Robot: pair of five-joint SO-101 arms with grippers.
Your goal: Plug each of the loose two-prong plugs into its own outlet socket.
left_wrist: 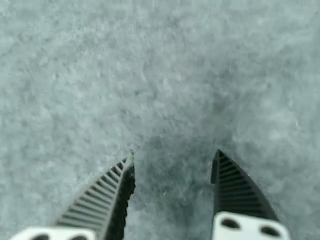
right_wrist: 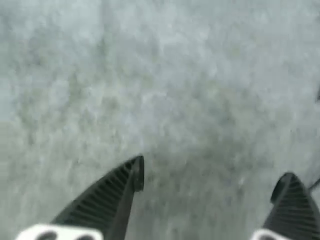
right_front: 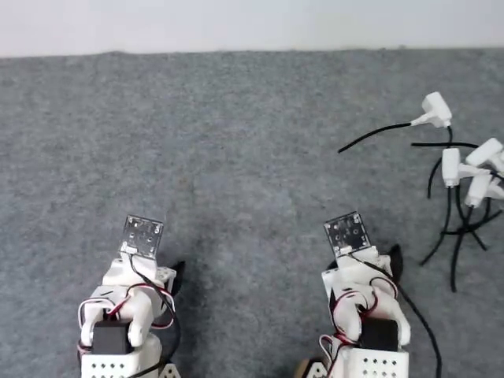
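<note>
Plugs [right_front: 450,165] – well apart from right gripper [right_wrist: 214,169], farther from left gripper [left_wrist: 175,155].

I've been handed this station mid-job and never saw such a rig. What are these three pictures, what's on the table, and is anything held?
Two small robot arms sit side by side at the near edge of a grey mat. The high picture looks down on both from above. The other two come from a camera on each wrist, looking past that arm's own pincer. The left pincer and the right pincer are both open over bare mat, holding nothing. A tangle of white plugs on black cables lies off to the right, untouched. I cannot tell which pieces are sockets.
</note>
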